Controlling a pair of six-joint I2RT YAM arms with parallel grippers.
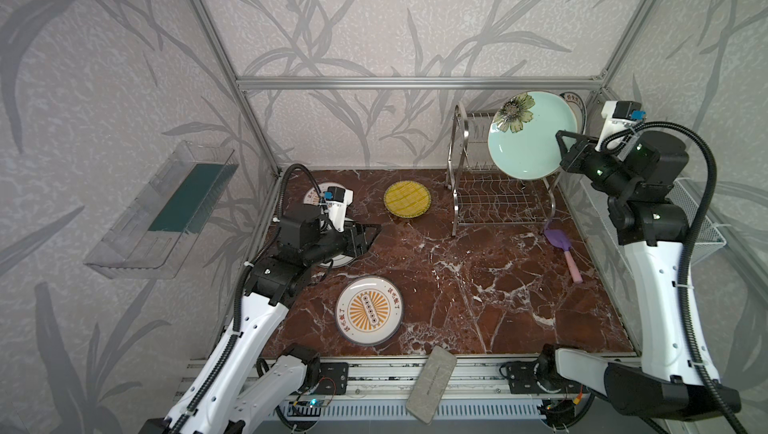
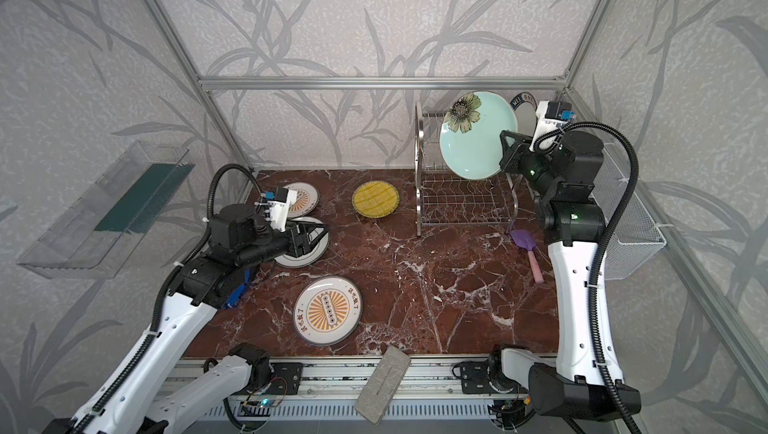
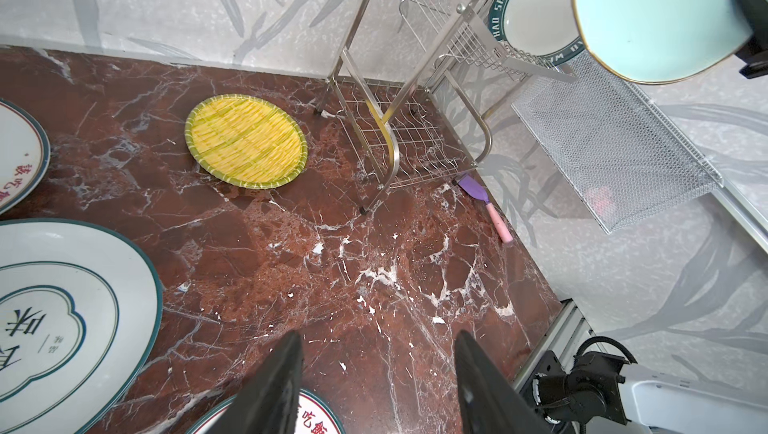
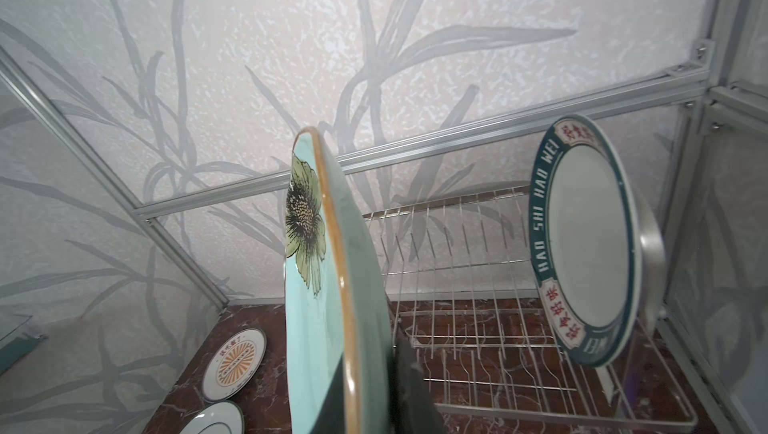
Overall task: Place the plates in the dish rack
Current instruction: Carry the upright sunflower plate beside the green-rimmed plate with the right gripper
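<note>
**Right arm, plate over rack.** I hold the mint plate (image 1: 532, 137) on edge in the right tool (image 1: 562, 147), which pinches the rim on the side nearest the worktop's right edge. The plate hangs over the rack (image 1: 496, 199) at the far right corner, and its lower rim seems not yet between prongs.

**Risks.** The glazed rim may pivot or slip in so narrow a pinch. A skewed descent could ride over a prong or knock the teal plate (image 4: 590, 241) slotted at the rack's right end.

**Left arm.** The left tool (image 1: 368, 239) is spread and empty, over a white plate (image 2: 305, 257) near the left edge.

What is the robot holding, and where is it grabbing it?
The right hand pinches the mint flower plate by its rim. The left hand holds nothing.
</note>
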